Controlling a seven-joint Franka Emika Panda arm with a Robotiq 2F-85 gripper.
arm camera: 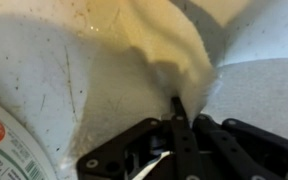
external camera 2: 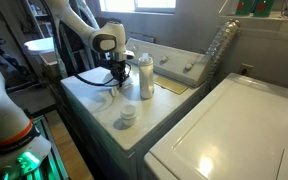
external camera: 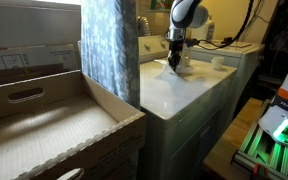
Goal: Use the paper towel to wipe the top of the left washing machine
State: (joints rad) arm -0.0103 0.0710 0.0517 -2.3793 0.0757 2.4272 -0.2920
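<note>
My gripper (arm camera: 177, 103) is shut on the paper towel (arm camera: 179, 45), a crumpled white wad pinched between the black fingers in the wrist view. In both exterior views the gripper (external camera: 173, 62) (external camera 2: 117, 80) points down at the top of the white washing machine (external camera: 184, 95) (external camera 2: 99, 105). The towel looks pressed onto or just above that flat top. The towel itself can be made out in the exterior views.
A white detergent bottle (external camera 2: 145, 76) stands next to the gripper, and its label edge shows in the wrist view (arm camera: 9, 140). A small white cup (external camera 2: 129, 116) sits nearer the front. A second white appliance (external camera 2: 234, 130) is alongside. A patterned curtain (external camera: 109, 45) and cardboard boxes (external camera: 54, 120) stand beside the machine.
</note>
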